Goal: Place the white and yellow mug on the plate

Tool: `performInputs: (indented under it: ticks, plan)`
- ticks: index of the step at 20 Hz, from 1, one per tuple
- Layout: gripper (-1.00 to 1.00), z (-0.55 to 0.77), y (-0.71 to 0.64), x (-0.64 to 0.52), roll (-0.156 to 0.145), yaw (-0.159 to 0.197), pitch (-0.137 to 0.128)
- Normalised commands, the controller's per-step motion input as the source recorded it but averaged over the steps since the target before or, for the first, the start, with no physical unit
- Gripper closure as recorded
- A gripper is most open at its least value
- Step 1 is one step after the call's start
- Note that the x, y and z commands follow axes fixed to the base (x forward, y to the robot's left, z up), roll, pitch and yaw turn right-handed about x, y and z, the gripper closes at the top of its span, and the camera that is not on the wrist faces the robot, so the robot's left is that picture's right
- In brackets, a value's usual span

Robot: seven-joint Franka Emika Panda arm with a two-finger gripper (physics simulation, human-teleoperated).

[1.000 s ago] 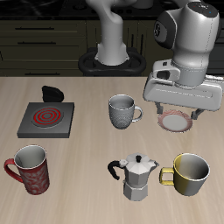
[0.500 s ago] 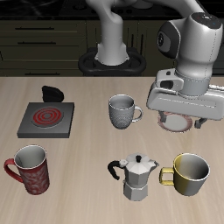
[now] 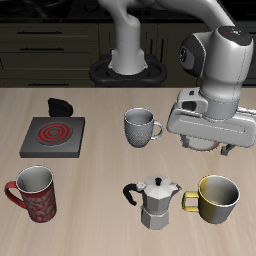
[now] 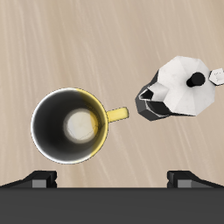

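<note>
The white and yellow mug [image 3: 218,198] stands upright near the table's front edge, its handle pointing at the moka pot. In the wrist view the mug [image 4: 72,127] shows from above with its dark inside. The plate [image 3: 200,145] lies farther back, mostly hidden behind my hand. My gripper [image 3: 205,143] hangs open and empty above the table, between the plate and the mug. In the wrist view the gripper [image 4: 114,178] has its fingertips [image 4: 42,178] wide apart, with the mug off towards one of them.
A silver moka pot [image 3: 155,202] stands right beside the mug and also shows in the wrist view [image 4: 181,87]. A grey-white patterned mug [image 3: 140,128] is mid-table. A red patterned mug [image 3: 34,192], a square burner [image 3: 54,134] and a black object [image 3: 59,106] are across the table.
My gripper has moved toward the table's front edge and a little lower, now covering most of the plate. The mugs and pot have not moved.
</note>
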Motion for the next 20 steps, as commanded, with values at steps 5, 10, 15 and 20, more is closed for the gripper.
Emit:
performInputs:
  ticks: [5, 10, 15, 20]
  plan:
    - [-1.0, -0.17, -0.05, 0.03, -0.002, -0.022, 0.013]
    - [-1.0, -0.19, 0.05, 0.04, 0.012, 0.003, -0.002]
    - [-1.0, -0.18, 0.06, 0.03, 0.021, -0.026, 0.007]
    - [-1.0, -0.13, 0.02, 0.07, 0.004, -0.026, 0.022]
